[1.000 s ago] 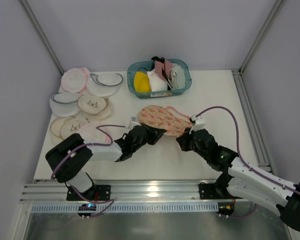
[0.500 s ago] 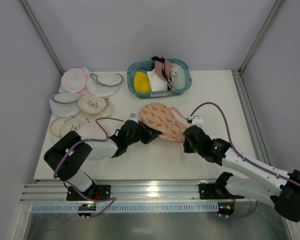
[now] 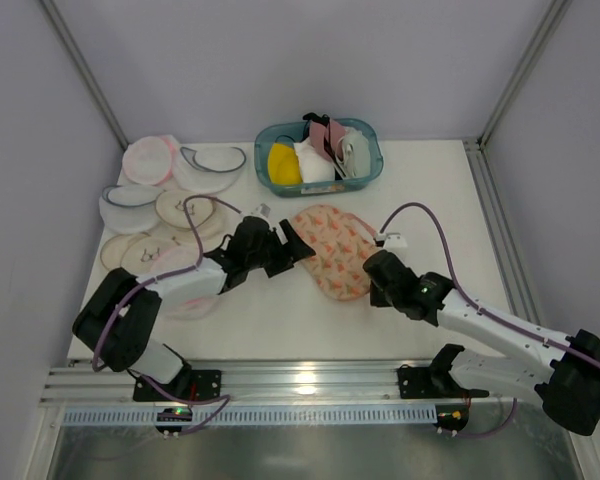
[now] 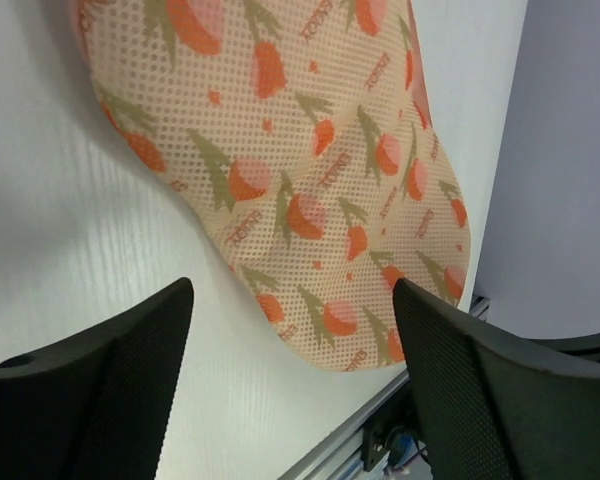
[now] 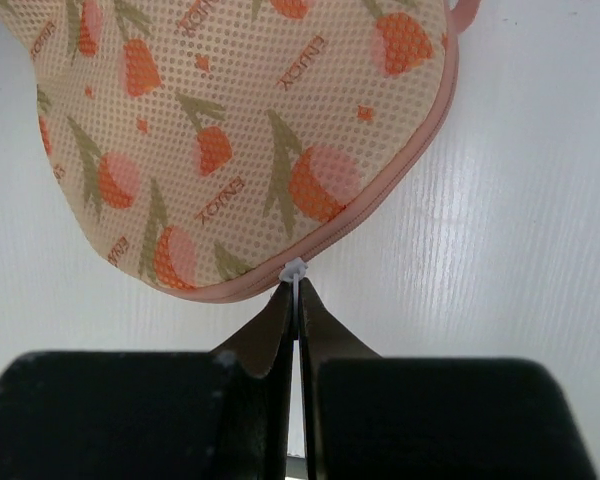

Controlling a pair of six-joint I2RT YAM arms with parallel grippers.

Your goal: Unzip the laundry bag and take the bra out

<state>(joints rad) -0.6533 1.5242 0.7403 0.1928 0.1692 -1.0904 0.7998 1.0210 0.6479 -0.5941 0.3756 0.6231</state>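
Since the laundry bag (image 3: 335, 250) has swung from crosswise to diagonal at mid-table, I judge the grip secure: my right gripper (image 5: 298, 300) is pinched on the white zipper pull (image 5: 294, 270) at the bag's right end. My left gripper (image 4: 290, 330) stands wide, holding nothing, beside the far lobe. The trim (image 5: 372, 213) looks unopened; the bra is unseen, probably inside.

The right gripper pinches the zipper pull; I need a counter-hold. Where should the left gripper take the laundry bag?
Probably the lobe edge under the left gripper, from above: the laundry bag is partly lifted, and its rim offers a pinch, opposite the zipper pull in the right gripper.
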